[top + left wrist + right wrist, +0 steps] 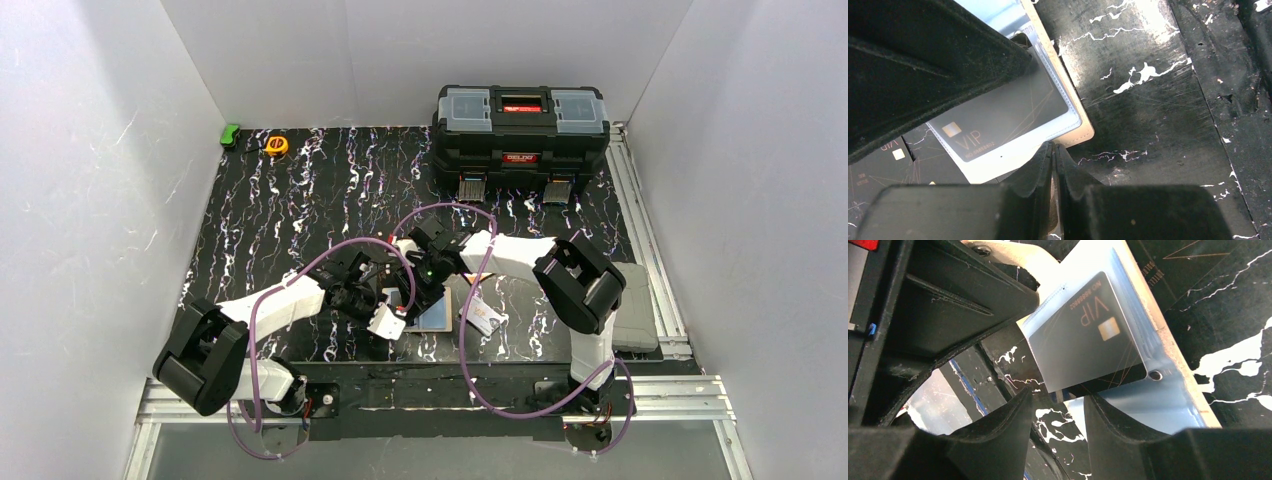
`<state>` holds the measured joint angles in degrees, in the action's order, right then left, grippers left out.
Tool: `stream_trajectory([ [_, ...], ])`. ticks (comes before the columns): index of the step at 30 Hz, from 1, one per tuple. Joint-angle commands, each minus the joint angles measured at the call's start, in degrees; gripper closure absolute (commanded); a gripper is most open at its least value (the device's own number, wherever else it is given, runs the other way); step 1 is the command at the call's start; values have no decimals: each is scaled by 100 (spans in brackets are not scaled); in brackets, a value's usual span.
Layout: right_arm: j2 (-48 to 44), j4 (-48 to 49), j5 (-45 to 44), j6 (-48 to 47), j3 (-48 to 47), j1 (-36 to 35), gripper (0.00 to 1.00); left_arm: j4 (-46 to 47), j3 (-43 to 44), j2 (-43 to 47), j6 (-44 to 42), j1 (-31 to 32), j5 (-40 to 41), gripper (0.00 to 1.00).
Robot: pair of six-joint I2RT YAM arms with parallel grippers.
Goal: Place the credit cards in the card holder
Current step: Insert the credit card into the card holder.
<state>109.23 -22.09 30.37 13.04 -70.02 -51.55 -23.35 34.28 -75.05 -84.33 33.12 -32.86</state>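
The card holder (1087, 131) lies open and flat on the black marbled desk (300, 220), close to the near edge and about midway along it, between the two arms. Its cream rim frames a clear plastic sleeve. Inside the sleeve sits a dark grey card (998, 117) printed "VIP" with a small gold chip. A light blue surface shows deeper in the holder, but whether that is a card or lining cannot be told. The left end effector (1053, 160) is clenched, its fingers pressed together, with the tips right at the holder's rim. Whether they pinch that rim is not clear. The right end effector (1055, 405) is released, its fingers parted with desk showing between them. A corner of the sleeved card lies just off their tips, and nothing is clamped. A second dark card (883, 165) lies on the desk just beside the holder. A silver-white card (483, 318) with small marks rests on the desk just right of the holder, tilted askew. A black toolbox (520, 135) stands at the far edge towards the right corner. A yellow tape measure (276, 145) and a small green object (231, 135) sit at the far left corner. A grey pad (632, 300) lies off the desk's right edge.
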Motion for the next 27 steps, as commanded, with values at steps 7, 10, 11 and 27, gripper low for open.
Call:
stream_trajectory([
  [7, -139, 301, 316, -123, 10, -48, 51, 61, -68, 167, 19, 27, -231, 94],
  [10, -134, 328, 343, -123, 10, -49, 51, 50, -72, 179, 21, 23, -228, 94],
  [11, -120, 354, 364, -112, -5, -48, 51, 50, -72, 177, 15, 27, -233, 94],
  [27, 37, 106, 288, -154, -161, -48, 53, 169, -265, 443, 167, 23, -217, 95],
])
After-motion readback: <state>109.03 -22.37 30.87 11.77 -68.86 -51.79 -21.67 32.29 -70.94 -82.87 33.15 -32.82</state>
